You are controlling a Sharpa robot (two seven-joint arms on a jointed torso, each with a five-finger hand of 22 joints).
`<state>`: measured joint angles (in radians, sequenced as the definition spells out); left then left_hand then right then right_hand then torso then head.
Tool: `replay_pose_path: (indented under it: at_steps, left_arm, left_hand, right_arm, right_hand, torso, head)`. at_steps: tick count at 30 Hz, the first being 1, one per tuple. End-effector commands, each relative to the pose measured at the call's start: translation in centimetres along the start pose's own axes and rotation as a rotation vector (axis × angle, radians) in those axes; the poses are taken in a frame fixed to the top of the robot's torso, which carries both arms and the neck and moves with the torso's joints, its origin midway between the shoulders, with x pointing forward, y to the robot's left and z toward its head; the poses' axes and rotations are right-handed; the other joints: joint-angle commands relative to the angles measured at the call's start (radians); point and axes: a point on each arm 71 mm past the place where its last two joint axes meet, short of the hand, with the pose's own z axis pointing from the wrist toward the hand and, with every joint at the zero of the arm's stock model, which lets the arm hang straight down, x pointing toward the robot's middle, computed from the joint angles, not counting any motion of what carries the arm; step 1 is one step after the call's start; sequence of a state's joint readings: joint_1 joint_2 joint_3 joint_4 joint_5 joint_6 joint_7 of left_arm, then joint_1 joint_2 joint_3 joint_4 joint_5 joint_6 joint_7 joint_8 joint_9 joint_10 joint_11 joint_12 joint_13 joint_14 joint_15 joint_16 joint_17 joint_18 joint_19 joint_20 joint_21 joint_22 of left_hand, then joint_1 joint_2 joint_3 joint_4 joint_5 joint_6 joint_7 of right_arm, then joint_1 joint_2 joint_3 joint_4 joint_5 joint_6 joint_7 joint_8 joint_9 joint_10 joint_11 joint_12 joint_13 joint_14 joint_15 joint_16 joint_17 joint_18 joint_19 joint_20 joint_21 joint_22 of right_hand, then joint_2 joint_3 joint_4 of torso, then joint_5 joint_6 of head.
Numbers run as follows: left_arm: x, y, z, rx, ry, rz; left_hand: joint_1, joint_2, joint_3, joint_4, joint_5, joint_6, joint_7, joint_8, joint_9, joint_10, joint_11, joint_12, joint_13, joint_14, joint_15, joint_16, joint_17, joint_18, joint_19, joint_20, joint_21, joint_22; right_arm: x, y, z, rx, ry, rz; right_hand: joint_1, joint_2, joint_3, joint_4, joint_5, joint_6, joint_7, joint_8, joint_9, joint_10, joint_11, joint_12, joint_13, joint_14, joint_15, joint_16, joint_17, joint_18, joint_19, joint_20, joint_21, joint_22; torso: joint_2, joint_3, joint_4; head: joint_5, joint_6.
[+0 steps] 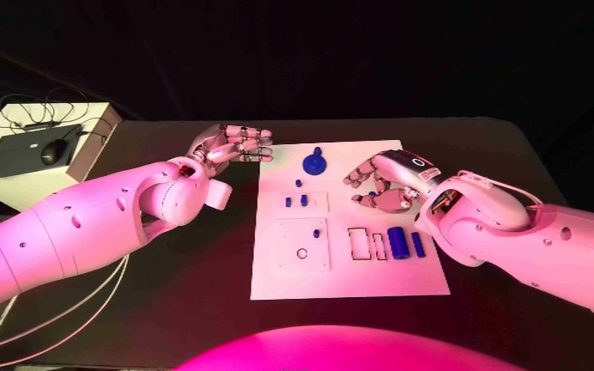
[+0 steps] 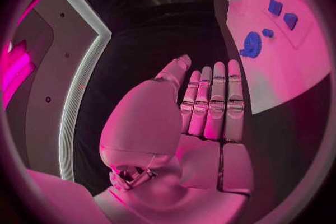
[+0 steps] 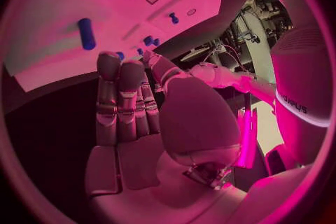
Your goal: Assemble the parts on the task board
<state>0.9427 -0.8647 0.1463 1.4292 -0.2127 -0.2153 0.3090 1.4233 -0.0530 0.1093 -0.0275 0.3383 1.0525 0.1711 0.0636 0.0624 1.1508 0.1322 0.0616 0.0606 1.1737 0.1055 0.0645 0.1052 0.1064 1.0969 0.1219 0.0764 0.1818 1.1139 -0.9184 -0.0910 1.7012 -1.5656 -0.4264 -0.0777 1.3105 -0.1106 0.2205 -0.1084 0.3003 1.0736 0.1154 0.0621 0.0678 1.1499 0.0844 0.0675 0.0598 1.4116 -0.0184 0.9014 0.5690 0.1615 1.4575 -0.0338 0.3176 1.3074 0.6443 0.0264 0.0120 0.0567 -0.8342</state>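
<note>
At the left edge of the task board [image 1: 350,281] our left hand [image 1: 233,145] hovers above the black table [image 1: 161,302], close to the board's far left corner. Its fingers are curled loosely with gaps between them in the head view and lie straight side by side in the left wrist view, and we see nothing in it.

On the board, near the far edge, lies the blue gear [image 1: 316,163]. A little nearer to us, two small blue pegs [image 1: 297,202] stand in a raised square plate, with one more small piece just beyond it. Below them, a second square plate [image 1: 302,244] has one small blue peg and an open round hole. To the right we see two empty rectangular slots [image 1: 367,245], and beside them the blue cylinder [image 1: 397,239] and a thin blue bar [image 1: 419,244], both lying loose.

Our right hand [image 1: 386,184] hangs over the right edge of the board, just beyond the cylinder, fingers curled but holding nothing as far as we can see.

We judge the assembly is at an early stage: the gear, cylinder and bar are not yet seated, and the slots and the hole wait for parts.
</note>
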Motion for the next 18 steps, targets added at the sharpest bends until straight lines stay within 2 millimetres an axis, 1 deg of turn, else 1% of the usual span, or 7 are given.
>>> replay_pose_path:
  at_steps: [1,3,4,6,9,12,18]
  left_arm:
    - [0.2,-0.1,0.1,0.02,0.016,-0.001]
    - [0.3,-0.1,0.1,0.02,0.016,-0.001]
    - [0.3,-0.1,0.2,0.02,0.016,-0.001]
    - [0.4,-0.1,0.2,0.02,0.017,-0.001]
    - [0.4,-0.1,0.2,0.02,0.018,-0.002]
    - [0.4,-0.1,0.2,0.02,0.018,-0.002]
    - [0.4,-0.1,0.2,0.02,0.017,-0.002]
  left_hand:
    - [0.0,-0.004,0.004,-0.002,-0.003,0.0,-0.003,0.0,0.001,0.0,-0.005,-0.001,-0.001,0.001,-0.002,-0.001,0.001,-0.01,0.002,0.001,0.002,-0.002]
    - [0.0,-0.004,0.004,-0.002,-0.003,0.0,-0.002,0.0,0.001,0.0,-0.005,-0.002,-0.001,0.001,-0.002,-0.001,0.001,-0.01,0.002,0.001,0.002,-0.002]
    - [0.0,-0.004,0.004,-0.002,-0.003,0.0,-0.002,0.0,0.001,0.0,-0.005,-0.002,-0.001,0.001,-0.002,-0.001,0.001,-0.01,0.002,0.001,0.002,-0.002]
    - [0.0,-0.004,0.004,-0.002,-0.003,0.0,-0.002,0.0,0.001,0.0,-0.005,-0.002,-0.001,0.001,-0.002,-0.001,0.001,-0.01,0.002,0.001,0.002,-0.002]
    - [0.0,-0.004,0.004,-0.002,-0.003,0.0,-0.002,0.0,0.001,0.0,-0.005,-0.002,-0.001,0.001,-0.002,-0.001,0.001,-0.01,0.002,0.001,0.002,-0.002]
    - [0.0,-0.004,0.004,-0.002,-0.003,0.0,-0.002,0.0,0.001,0.0,-0.005,-0.002,-0.001,0.001,-0.002,-0.001,0.001,-0.01,0.002,0.001,0.002,-0.002]
    - [0.0,-0.003,0.004,-0.003,-0.003,0.0,-0.001,0.0,0.001,0.0,-0.005,-0.001,-0.001,0.002,-0.002,-0.001,0.002,-0.01,0.002,0.0,0.002,-0.002]
  right_arm:
    - [0.0,-0.5,0.0,-0.026,0.091,-0.007]
    - [-0.2,-1.0,0.0,-0.027,0.106,-0.046]
    - [-0.2,-1.2,0.1,-0.026,0.113,-0.063]
    - [-0.3,-1.4,0.1,-0.024,0.124,-0.086]
    - [-0.2,-1.8,0.1,-0.012,0.144,-0.128]
    - [-0.2,-2.3,0.2,0.003,0.158,-0.159]
    - [0.1,-2.8,0.4,0.024,0.189,-0.19]
  right_hand:
    - [0.003,-0.008,-0.053,0.003,0.004,-0.019,0.0,0.001,0.0,-0.029,0.006,0.0,0.002,-0.016,0.004,-0.006,0.004,-0.012,-0.011,0.004,-0.026,0.035]
    - [0.019,0.0,-0.117,0.021,0.006,-0.018,-0.006,0.0,0.001,-0.037,0.007,0.006,0.001,-0.019,0.004,-0.005,0.008,-0.01,-0.012,0.006,-0.034,0.034]
    - [0.024,-0.002,-0.127,0.025,0.005,-0.02,-0.01,0.001,0.0,-0.038,0.007,0.006,0.001,-0.019,0.006,-0.006,0.008,-0.009,-0.011,0.007,-0.035,0.035]
    - [0.033,-0.002,-0.136,0.033,0.006,-0.021,-0.01,0.0,0.0,-0.042,0.007,0.006,0.001,-0.018,0.006,-0.006,0.008,-0.009,-0.01,0.007,-0.036,0.035]
    - [0.041,-0.01,-0.147,0.047,0.005,-0.025,-0.018,0.0,0.0,-0.05,0.009,0.006,0.001,-0.019,0.008,-0.008,0.008,-0.007,-0.011,0.01,-0.046,0.034]
    - [0.048,-0.016,-0.15,0.059,0.006,-0.029,-0.02,0.001,0.001,-0.056,0.01,0.008,0.001,-0.02,0.009,-0.009,0.008,-0.005,-0.011,0.011,-0.055,0.033]
    - [0.056,-0.021,-0.148,0.071,0.007,-0.028,-0.02,0.0,0.001,-0.055,0.01,0.01,0.002,-0.018,0.009,-0.008,0.008,-0.005,-0.007,0.012,-0.052,0.034]
  torso:
    - [0.001,0.0,-0.002]
    - [0.001,0.0002,-0.0018]
    - [0.001,0.0002,-0.0016]
    - [0.001,0.0002,-0.0009]
    - [0.001,0.0001,0.0005]
    - [0.001,-0.0009,0.0012]
    - [0.002,-0.0009,0.0021]
  head:
    - [-0.006,0.007]
    - [-0.01,0.01]
    - [-0.011,0.01]
    - [-0.013,0.011]
    - [-0.017,0.013]
    - [-0.023,0.013]
    - [-0.026,0.014]
